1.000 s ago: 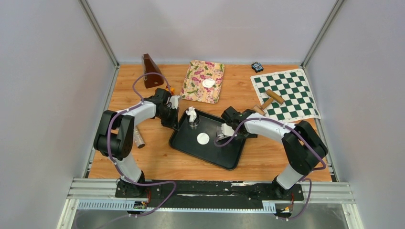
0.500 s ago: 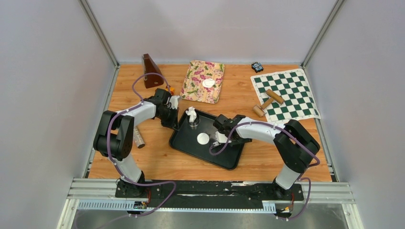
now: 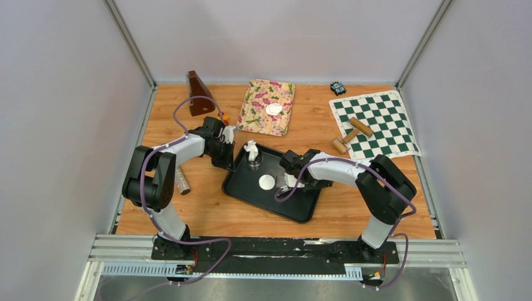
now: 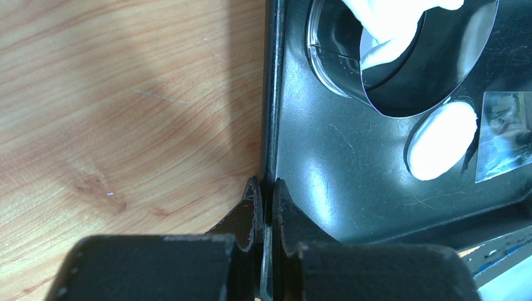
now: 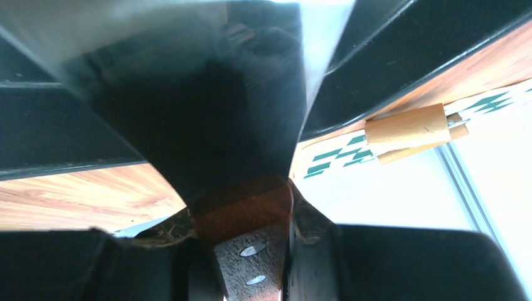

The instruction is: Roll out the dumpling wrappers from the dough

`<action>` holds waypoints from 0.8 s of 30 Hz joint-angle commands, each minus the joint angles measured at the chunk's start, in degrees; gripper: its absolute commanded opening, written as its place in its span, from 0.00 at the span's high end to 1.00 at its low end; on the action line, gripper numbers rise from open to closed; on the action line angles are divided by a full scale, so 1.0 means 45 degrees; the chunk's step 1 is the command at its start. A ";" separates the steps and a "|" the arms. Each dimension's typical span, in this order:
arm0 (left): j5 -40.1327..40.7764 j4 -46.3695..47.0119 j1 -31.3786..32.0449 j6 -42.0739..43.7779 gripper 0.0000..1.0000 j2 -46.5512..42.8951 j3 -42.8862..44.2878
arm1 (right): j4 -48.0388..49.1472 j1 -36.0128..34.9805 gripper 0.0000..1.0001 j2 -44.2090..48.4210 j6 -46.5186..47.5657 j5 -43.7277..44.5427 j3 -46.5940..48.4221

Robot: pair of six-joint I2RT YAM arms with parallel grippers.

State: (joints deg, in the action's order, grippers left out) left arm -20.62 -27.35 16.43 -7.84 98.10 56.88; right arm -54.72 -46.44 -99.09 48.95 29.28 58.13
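A black tray (image 3: 295,204) lies mid-table. One round white dumpling wrapper (image 3: 267,182) rests flat on it, and another (image 3: 273,109) sits on the floral tray (image 3: 254,116). A metal ring cutter (image 3: 254,162) stands on the black tray with a lump of dough (image 3: 251,150) sticking out of it. My left gripper (image 4: 266,200) is shut on the tray's left rim (image 4: 271,125). My right gripper (image 5: 241,213) is shut on the wooden handle of a metal scraper (image 5: 207,94), whose blade sits just right of the wrapper (image 4: 441,139).
A brown metronome (image 3: 199,93) stands at the back left. A green chessboard mat (image 3: 375,123) at the right carries a wooden rolling pin (image 3: 354,133). There is a small black item (image 3: 338,87) at the back and a grey cylinder (image 3: 182,180) by the left arm.
My right gripper has carried the scraper slightly leftward, closer to the wrapper. The left gripper stays clamped on the rim.
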 commanded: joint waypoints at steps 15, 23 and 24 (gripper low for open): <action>0.0083 0.0477 0.0056 -0.0408 1.00 -0.0584 -0.0043 | 0.0533 -0.0339 1.00 -0.0349 0.0118 0.2788 0.0435; 0.0060 0.0455 0.0058 -0.0368 0.96 -0.0599 -0.0043 | 0.0093 -0.0444 1.00 -0.0843 -0.0013 0.2494 0.1130; 0.0056 0.0454 0.0060 -0.0358 0.90 -0.0595 -0.0043 | 0.0036 -0.0458 1.00 -0.0850 -0.0032 0.2475 0.1143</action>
State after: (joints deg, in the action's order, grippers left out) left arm -20.49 -27.24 16.47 -7.84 98.02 56.77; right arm -53.49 -48.10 -102.30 49.21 38.94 60.62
